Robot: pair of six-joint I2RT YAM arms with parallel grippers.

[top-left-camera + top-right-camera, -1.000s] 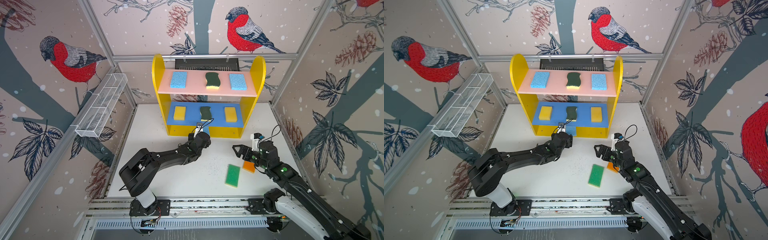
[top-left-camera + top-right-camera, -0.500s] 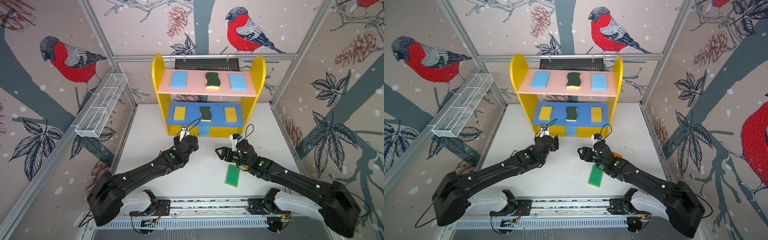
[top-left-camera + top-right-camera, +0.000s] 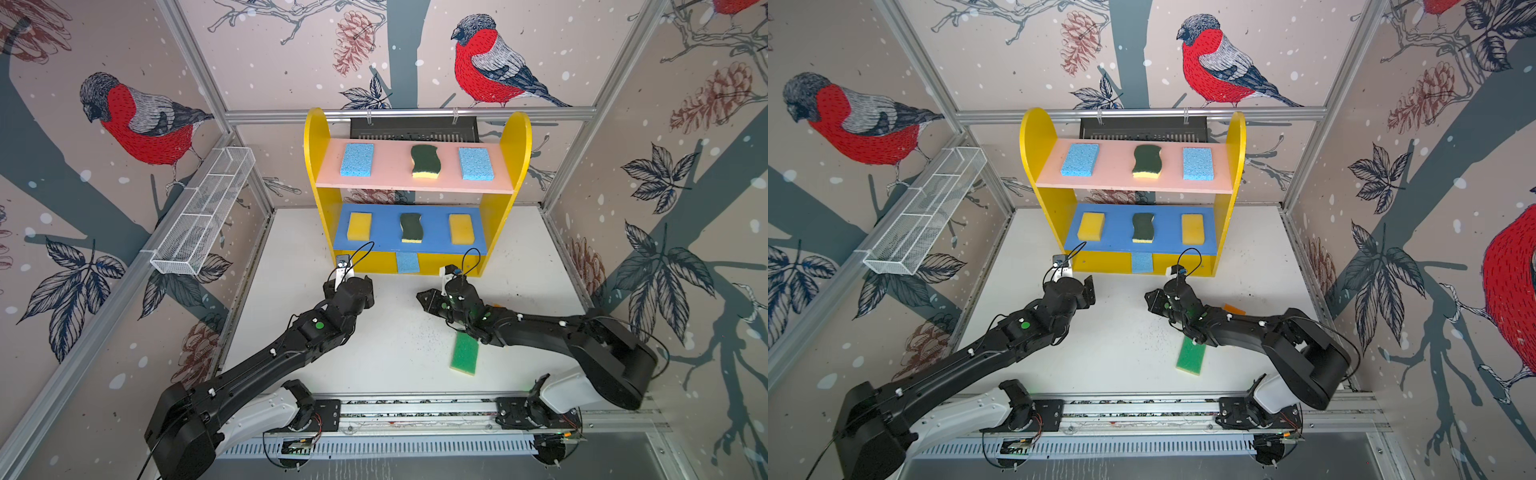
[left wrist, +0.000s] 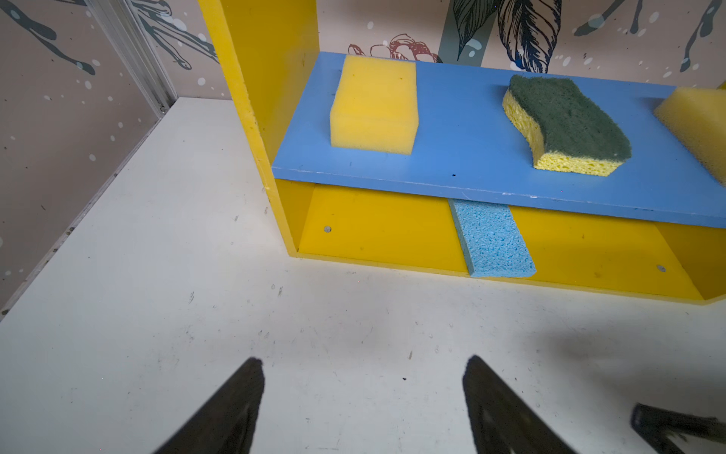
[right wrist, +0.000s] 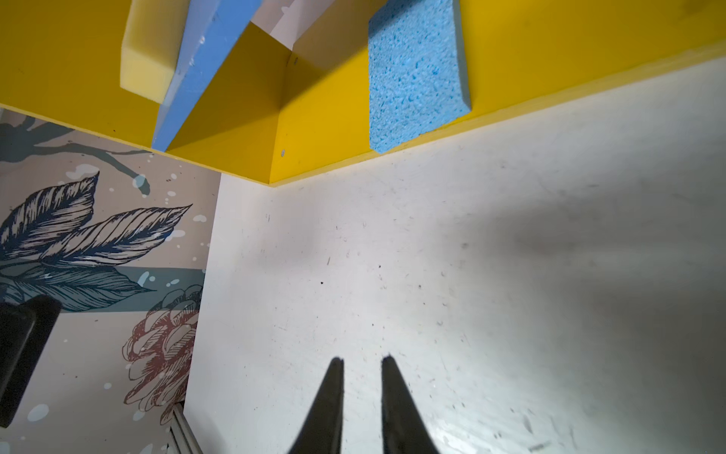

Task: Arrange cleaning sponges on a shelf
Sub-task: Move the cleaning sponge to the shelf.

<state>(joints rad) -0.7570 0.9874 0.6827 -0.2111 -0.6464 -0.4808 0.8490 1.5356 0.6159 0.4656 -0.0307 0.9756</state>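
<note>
Your left gripper (image 3: pixel 368 291) and right gripper (image 3: pixel 424 297) are both over the white table (image 3: pixel 386 361), the left one higher, in front of the shelf (image 3: pixel 316 137), well apart. You can't read either jaw gap in the top views.

Pink top board (image 3: pixel 390 176): light blue sponges (image 3: pixel 356 160) at both ends, dark-green wavy sponge (image 3: pixel 424 160) between them. Blue middle board (image 3: pixel 384 245): yellow sponges (image 3: pixel 359 226) at both ends, second wavy sponge (image 3: pixel 410 227) between. Bottom level: third light blue sponge (image 3: pixel 407 262), centred, at the front edge.

Green sponge (image 3: pixel 464 355) lies flat on the table, one end under your right arm (image 3: pixel 536 328). Orange sponge (image 3: pixel 1234 308) shows only as a sliver behind that arm in a top view.

Left wrist: fingers (image 4: pixel 235 405) are wide apart with nothing between them and bare table underneath. The shelf's left end is ahead, with the bottom blue sponge (image 4: pixel 491 239) lying half under the blue board.

Right wrist: fingers (image 5: pixel 330 401) are nearly closed, leaving a narrow slit with nothing in it. They're over bare table, and the same blue sponge (image 5: pixel 416 74) is ahead on the yellow bottom.
</note>
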